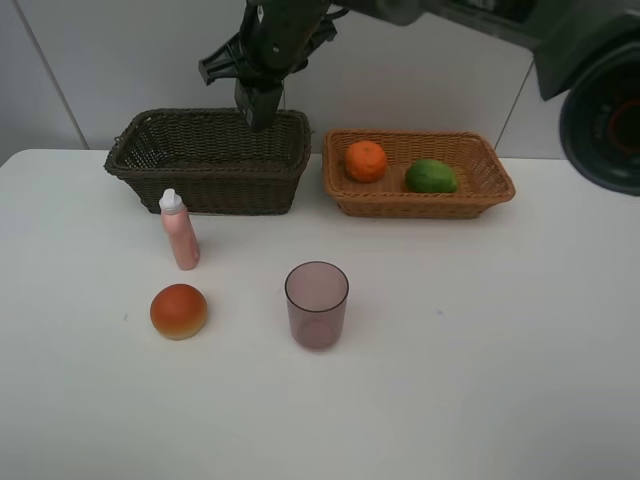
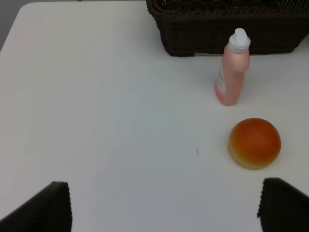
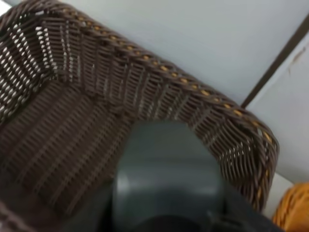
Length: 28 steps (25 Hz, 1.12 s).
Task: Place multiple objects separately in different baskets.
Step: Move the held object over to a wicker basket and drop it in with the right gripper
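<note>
Box (image 3: 169, 166), where?
Pinched in the right gripper (image 1: 256, 102), over the dark basket (image 1: 200, 185).
And the left gripper (image 2: 164, 208)?
Spread wide above the table (image 2: 96, 96), near the bun (image 2: 254, 143).

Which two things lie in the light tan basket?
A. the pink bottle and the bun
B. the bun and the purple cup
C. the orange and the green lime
C: the orange and the green lime rest side by side inside the light tan basket.
</note>
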Each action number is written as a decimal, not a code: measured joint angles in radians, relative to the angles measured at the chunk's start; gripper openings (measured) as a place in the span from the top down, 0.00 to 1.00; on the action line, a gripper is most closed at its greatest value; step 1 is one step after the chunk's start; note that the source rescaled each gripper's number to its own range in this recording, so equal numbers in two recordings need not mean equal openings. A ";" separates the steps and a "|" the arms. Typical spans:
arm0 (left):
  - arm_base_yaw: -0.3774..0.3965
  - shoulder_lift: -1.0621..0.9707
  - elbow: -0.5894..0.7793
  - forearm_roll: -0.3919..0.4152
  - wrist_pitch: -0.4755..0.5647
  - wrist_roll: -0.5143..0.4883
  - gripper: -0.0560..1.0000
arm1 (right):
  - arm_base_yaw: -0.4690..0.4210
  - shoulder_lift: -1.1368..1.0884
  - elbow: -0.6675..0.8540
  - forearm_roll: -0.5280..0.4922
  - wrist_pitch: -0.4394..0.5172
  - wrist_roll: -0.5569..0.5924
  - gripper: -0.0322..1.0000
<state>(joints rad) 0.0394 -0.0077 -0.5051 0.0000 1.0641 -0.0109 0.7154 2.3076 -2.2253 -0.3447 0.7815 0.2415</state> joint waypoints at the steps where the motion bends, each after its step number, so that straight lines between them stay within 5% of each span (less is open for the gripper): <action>1: 0.000 0.000 0.000 0.000 0.000 0.000 0.00 | -0.004 0.008 0.000 -0.001 -0.014 0.000 0.94; 24: 0.000 0.000 0.000 0.000 0.000 0.000 0.00 | -0.030 0.107 0.000 0.009 -0.088 -0.002 0.95; 26: 0.000 0.000 0.000 0.000 0.000 0.000 0.00 | -0.030 0.107 0.000 0.026 -0.086 -0.002 0.82; 28: 0.000 0.000 0.000 0.000 0.000 0.000 0.00 | -0.030 0.107 0.000 0.027 -0.092 0.002 0.53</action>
<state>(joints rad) 0.0394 -0.0077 -0.5051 0.0000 1.0641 -0.0109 0.6849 2.4145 -2.2253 -0.3178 0.6893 0.2432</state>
